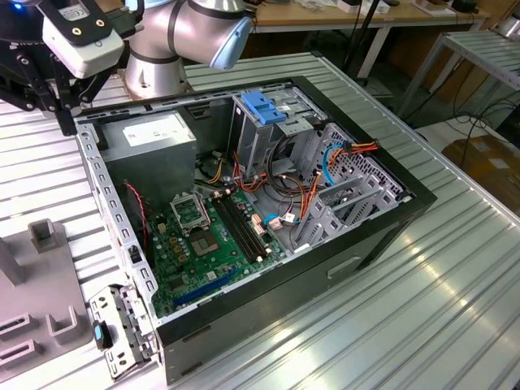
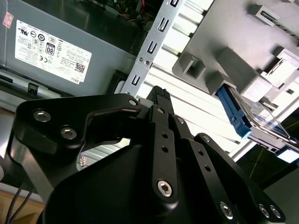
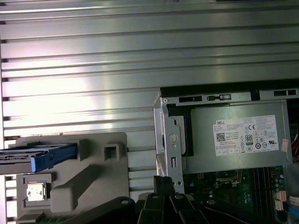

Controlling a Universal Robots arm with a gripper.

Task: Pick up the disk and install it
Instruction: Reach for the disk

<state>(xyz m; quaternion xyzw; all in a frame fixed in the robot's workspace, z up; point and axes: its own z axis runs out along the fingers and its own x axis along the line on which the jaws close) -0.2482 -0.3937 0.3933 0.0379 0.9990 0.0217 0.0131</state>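
Exterior view gives you the layout: the open computer case point(image 1: 276, 301) lies on the ribbed table point(image 1: 422, 309), and the grey stand point(image 1: 49, 325) sits at about 8 o'clock from it. Inside the case, the power supply point(image 1: 150, 138) fills the 11 o'clock corner. The drive cage point(image 1: 264, 122) with its blue handle stands at 1 o'clock, and the green main board point(image 1: 211, 236) covers the floor toward 6 o'clock. Loose cables point(image 1: 313, 195) trail at 3 o'clock.

In both wrist views your gripper point(image 2: 159, 92) is closed, tips together, with nothing in it, near the case rim beside the power supply. The disk point(image 3: 46, 156), blue-edged, rests in a slot of the stand, well apart from the gripper. A small silver chip point(image 3: 36, 191) occupies another pocket there.

I judge you are at the approach before the pick: nothing is grasped and nothing is installed. That pick calls for opening the tips and squaring them to the disk's narrow edges, clear of the stand's walls.
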